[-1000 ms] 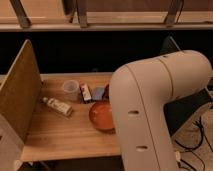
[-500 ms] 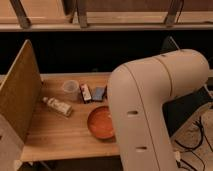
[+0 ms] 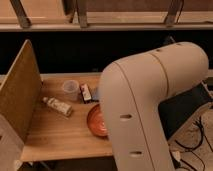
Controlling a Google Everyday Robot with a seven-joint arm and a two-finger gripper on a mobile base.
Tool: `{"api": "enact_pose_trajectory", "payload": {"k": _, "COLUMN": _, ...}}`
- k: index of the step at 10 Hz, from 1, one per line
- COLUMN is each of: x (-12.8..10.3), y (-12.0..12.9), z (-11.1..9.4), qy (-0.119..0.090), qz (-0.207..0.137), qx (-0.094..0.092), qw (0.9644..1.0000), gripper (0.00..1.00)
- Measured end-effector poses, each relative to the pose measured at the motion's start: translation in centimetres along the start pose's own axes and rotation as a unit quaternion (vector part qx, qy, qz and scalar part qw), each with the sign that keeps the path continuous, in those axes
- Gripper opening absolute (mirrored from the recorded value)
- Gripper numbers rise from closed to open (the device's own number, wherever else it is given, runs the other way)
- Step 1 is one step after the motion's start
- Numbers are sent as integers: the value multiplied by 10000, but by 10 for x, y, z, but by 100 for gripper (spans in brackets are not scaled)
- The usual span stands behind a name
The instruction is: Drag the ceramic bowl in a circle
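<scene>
Ceramic bowl (image 3: pixel 95 121): orange-red and glossy, resting on the wooden worktop (image 3: pixel 55 136) toward its near right portion, its right part covered by the robot arm (image 3: pixel 150 100). The claw is hidden behind the arm's broad white casing, somewhere over the bowl's covered side; it is together, but whether it is clamped on anything thin cannot be told. Compared with one second ago, the bowl lies slightly further left and nearer the front edge of the worktop. The arm's casing has also moved left and now hides more of the bowl than half a second ago. Just behind the bowl, a small dark box with a white face (image 3: pixel 86 93) stands beside a clear plastic cup (image 3: pixel 70 89); both are unchanged in position. To the left, well apart from the bowl, a small pale bottle (image 3: pixel 57 106) lies on its side, tilted diagonally, also unmoved. A tall brown panel (image 3: pixel 19 92) stands along the worktop's left edge. Cables (image 3: pixel 196 136) lie on the floor at right.
</scene>
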Motion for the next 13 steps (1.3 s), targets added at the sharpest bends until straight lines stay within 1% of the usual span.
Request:
{"api": "enact_pose_trajectory", "payload": {"k": 1, "x": -8, "y": -4, "z": -2, "qy": -13, "qz": -12, "qx": 106, "qw": 9999, "gripper": 0}}
{"api": "enact_pose_trajectory", "payload": {"k": 2, "x": -16, "y": -9, "z": -2, "qy": -22, "qz": -13, "qx": 174, "qw": 9998, "gripper": 0}}
{"api": "enact_pose_trajectory", "payload": {"k": 4, "x": -33, "y": -17, "z": 2, "qy": -29, "qz": -17, "qx": 225, "qw": 9997, "gripper": 0}}
{"api": "enact_pose_trajectory", "payload": {"k": 5, "x": -44, "y": -16, "z": 6, "qy": -16, "qz": -84, "qx": 229, "qw": 9997, "gripper": 0}}
{"api": "enact_pose_trajectory", "payload": {"k": 6, "x": -56, "y": -11, "z": 13, "qy": 12, "qz": -196, "qx": 185, "qw": 9996, "gripper": 0}}
{"api": "enact_pose_trajectory", "payload": {"k": 8, "x": -68, "y": 6, "z": 22, "qy": 47, "qz": -379, "qx": 47, "qw": 9993, "gripper": 0}}
{"api": "enact_pose_trajectory", "payload": {"k": 9, "x": -68, "y": 20, "z": 25, "qy": 97, "qz": -513, "qx": -41, "qw": 9986, "gripper": 0}}
{"api": "enact_pose_trajectory", "payload": {"k": 11, "x": -60, "y": 35, "z": 23, "qy": 195, "qz": -707, "qx": -83, "qw": 9973, "gripper": 0}}
{"api": "enact_pose_trajectory", "payload": {"k": 13, "x": -44, "y": 42, "z": 20, "qy": 334, "qz": -847, "qx": -88, "qw": 9958, "gripper": 0}}
